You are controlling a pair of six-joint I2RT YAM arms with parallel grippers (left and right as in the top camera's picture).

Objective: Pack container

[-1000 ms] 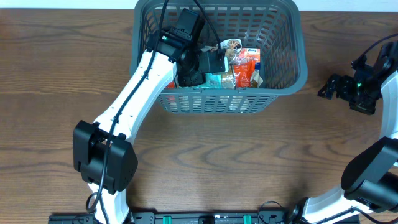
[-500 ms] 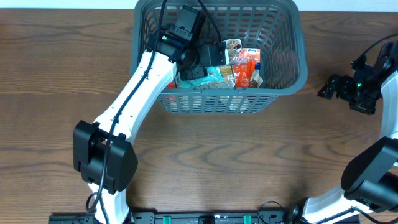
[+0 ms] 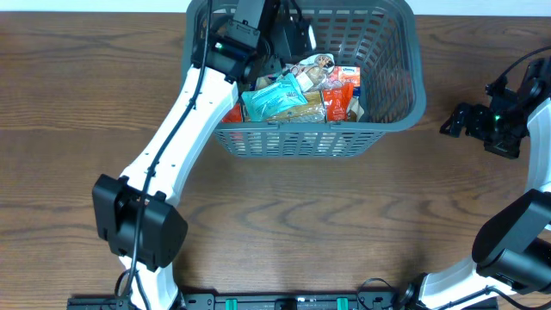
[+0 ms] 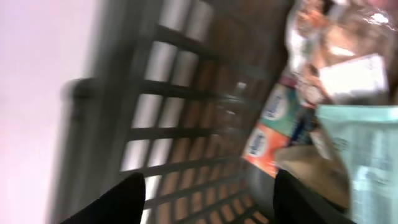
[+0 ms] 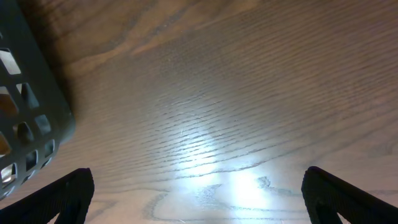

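The dark grey container (image 3: 392,112) stands at the back middle of the table with several snack packets inside. A light teal packet (image 3: 274,95) lies on top of the pile, beside orange and white packets (image 3: 337,96). My left gripper (image 3: 293,36) is open and empty, raised over the container's back left part. In the left wrist view its fingers (image 4: 205,199) frame the lattice wall (image 4: 180,130), with the teal packet (image 4: 373,155) at the right. My right gripper (image 3: 455,120) is open and empty over bare table right of the container, whose corner (image 5: 31,106) shows in the right wrist view.
The wooden table (image 3: 344,224) stretches in front of the container. The table's far edge (image 3: 103,10) runs just behind the container.
My left gripper has let go of the teal packet and risen toward the container's back. The packet now lies uncovered on the pile. The right arm has not moved.
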